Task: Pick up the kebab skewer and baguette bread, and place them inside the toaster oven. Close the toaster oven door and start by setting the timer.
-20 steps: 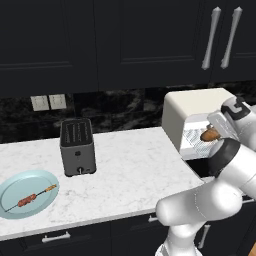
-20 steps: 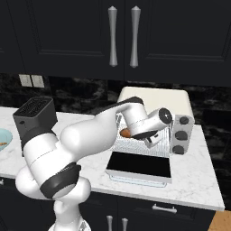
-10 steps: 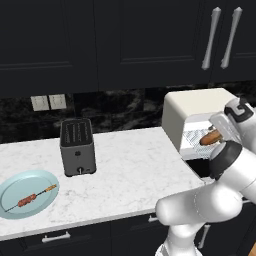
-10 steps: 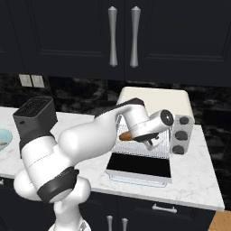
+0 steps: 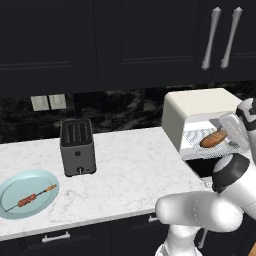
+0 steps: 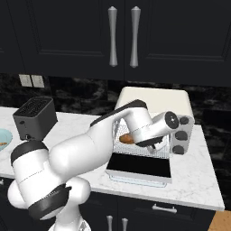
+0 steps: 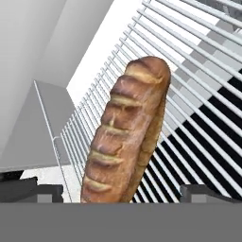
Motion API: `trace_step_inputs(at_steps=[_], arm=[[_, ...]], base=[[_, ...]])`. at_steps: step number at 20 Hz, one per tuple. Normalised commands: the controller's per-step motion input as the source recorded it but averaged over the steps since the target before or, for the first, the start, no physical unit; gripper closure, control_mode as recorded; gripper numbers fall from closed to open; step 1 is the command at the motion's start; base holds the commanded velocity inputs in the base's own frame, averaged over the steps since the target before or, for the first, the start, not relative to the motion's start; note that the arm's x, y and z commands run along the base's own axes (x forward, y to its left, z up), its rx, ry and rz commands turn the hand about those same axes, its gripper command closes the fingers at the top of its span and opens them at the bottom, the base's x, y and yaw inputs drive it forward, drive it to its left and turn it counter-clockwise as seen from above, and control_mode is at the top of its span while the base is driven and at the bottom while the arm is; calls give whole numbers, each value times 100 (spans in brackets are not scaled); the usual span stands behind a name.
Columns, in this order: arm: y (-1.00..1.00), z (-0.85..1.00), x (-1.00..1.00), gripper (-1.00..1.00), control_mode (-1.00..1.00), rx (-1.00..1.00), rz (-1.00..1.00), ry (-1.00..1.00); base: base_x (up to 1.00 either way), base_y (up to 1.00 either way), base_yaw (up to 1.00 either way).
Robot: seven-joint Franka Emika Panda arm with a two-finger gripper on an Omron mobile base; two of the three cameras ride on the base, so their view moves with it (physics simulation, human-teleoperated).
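The baguette bread [image 7: 127, 137] lies on the wire rack [image 7: 198, 94] inside the toaster oven [image 5: 200, 107]. My gripper [image 7: 120, 194] is open just in front of it, with its two dark tips clear of the loaf on either side. The loaf [image 5: 213, 138] shows in the oven mouth beside the hand, and also in the right base view [image 6: 127, 138], next to the gripper [image 6: 155, 145]. The toaster oven door [image 6: 140, 167] hangs open, flat over the counter. The kebab skewer [image 5: 30, 199] rests on a pale blue plate [image 5: 10, 212] at the far left.
A dark grey slot toaster [image 5: 77, 146] stands on the white marble counter [image 5: 135, 175] between plate and oven. The oven's three round knobs [image 6: 180, 134] face front at its right side. Dark cabinets with long handles [image 6: 122, 36] hang above.
The baguette has come down a little onto the rack and lies there free. The jaws have opened wider and let it go. The base has stayed put.
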Motion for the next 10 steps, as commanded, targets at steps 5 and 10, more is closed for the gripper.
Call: trace_step_inputs(at_steps=[5, 10], arm=[[27, 35, -90, -100, -100, 0, 0, 2], [100, 10, -80, -100, -100, -4, 0, 4]], base=[[0, 0, 0], [0, 0, 0]])
